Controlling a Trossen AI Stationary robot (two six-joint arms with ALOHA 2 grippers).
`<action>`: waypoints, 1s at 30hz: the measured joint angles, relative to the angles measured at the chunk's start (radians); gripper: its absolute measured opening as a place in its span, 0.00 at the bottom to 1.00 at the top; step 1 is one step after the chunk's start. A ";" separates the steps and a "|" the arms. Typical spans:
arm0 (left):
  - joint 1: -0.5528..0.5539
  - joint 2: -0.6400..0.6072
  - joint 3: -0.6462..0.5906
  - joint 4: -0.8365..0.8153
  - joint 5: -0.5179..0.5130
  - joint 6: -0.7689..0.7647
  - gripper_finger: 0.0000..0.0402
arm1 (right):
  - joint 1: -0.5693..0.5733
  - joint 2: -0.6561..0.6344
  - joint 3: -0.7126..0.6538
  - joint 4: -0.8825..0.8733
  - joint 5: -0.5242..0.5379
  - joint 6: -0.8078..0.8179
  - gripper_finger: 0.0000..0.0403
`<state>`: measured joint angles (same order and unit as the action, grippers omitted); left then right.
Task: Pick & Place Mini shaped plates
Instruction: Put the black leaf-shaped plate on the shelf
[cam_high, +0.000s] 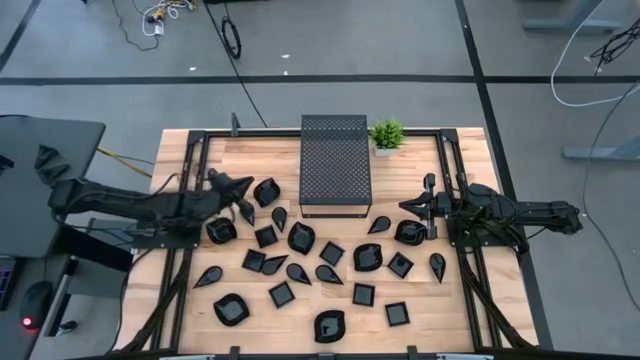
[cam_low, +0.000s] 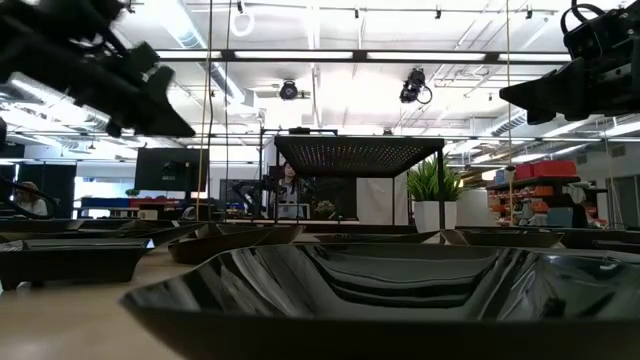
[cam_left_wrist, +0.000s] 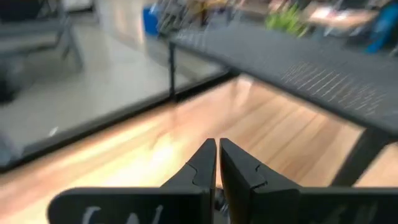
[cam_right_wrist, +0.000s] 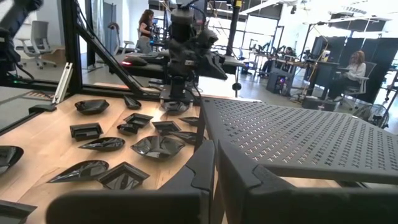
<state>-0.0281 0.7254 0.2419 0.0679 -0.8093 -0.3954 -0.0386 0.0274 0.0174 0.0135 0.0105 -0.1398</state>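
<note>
Looking straight down, the high view alone showed the full layout: the perforated black box (cam_high: 336, 165) stood at the far middle of the wooden table (cam_high: 460, 310), with a small green potted plant (cam_high: 386, 133) touching its right far corner. The mini shaped plates (cam_high: 301, 238) lay scattered on the near side of the box; I counted about twenty-four, a mix of squares, teardrops and rounded dishes, none stacked and most apart from one another.

The left gripper (cam_high: 243, 186) hung just left of the box, above the dishes nearest that side. Its wrist view showed the two fingers (cam_left_wrist: 205, 165) pressed together with nothing between them, bare wood beneath and the box's edge ahead. The right gripper (cam_high: 408, 207) hung right of the box, beside a rounded dish (cam_high: 410, 233). Its fingers (cam_right_wrist: 202, 165) were likewise closed on nothing; that view showed the box top and the left arm beyond it, with people in the room behind.

The low view showed one dish (cam_low: 400, 300) filling the foreground, the box raised on legs, both arms clear above the table.

Open wood remained on either flank of the box and along the table's near right corner.
</note>
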 joint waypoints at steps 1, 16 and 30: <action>0.022 0.040 0.029 -0.044 0.014 -0.038 0.06 | 0.000 0.000 0.000 0.000 0.000 0.000 0.06; 0.487 0.410 0.206 -0.301 0.582 -0.065 0.38 | 0.000 0.000 0.000 0.000 0.000 0.000 0.06; 0.562 0.533 0.206 -0.248 0.784 -0.088 0.47 | 0.000 0.000 0.000 0.000 0.000 0.000 0.06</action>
<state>0.5342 1.2581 0.4477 -0.1798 -0.0249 -0.4838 -0.0385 0.0274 0.0174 0.0137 0.0105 -0.1400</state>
